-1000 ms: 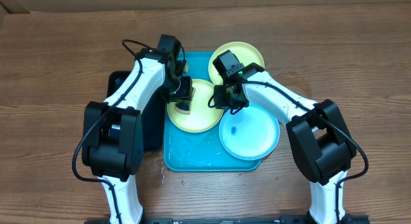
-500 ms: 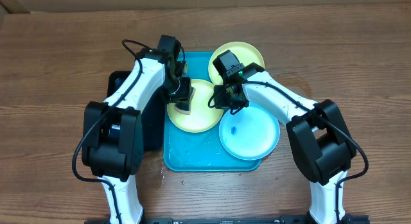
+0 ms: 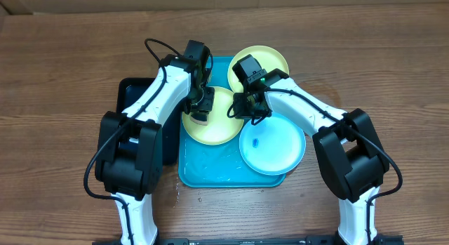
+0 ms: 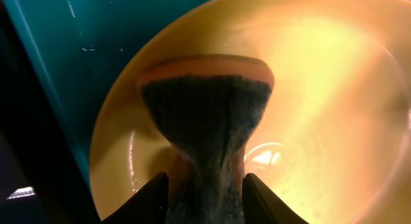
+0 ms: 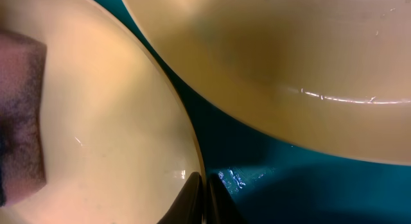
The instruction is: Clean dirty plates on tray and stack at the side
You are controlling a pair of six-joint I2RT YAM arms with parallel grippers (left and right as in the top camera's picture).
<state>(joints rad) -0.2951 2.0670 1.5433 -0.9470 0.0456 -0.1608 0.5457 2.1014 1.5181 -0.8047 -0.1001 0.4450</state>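
Observation:
On the bright cyan-blue tray (image 3: 210,171) lies a pale yellow-green plate (image 3: 221,126). My left gripper (image 3: 202,109) (image 4: 205,195) is over its left part, shut on a sponge (image 4: 205,108) with a dark scouring face, which rests on the plate (image 4: 321,108). On the plate's right rim (image 5: 109,121) my right gripper (image 3: 240,110) (image 5: 202,192) is pinched shut. A second yellow-green plate (image 3: 270,60) (image 5: 276,63) lies behind, overhanging the tray's far rim. A light cyan plate (image 3: 277,150) with a small blue smear sits at the tray's right front.
A narrow black tray (image 3: 167,143) lies along the cyan tray's left side, partly under my left arm. Bare wooden table (image 3: 63,83) surrounds the trays. Water drops glisten on the tray floor (image 5: 289,179).
My left gripper has turned a little, and the sponge has stayed in place on the plate. Right arm and all plates are unmoved.

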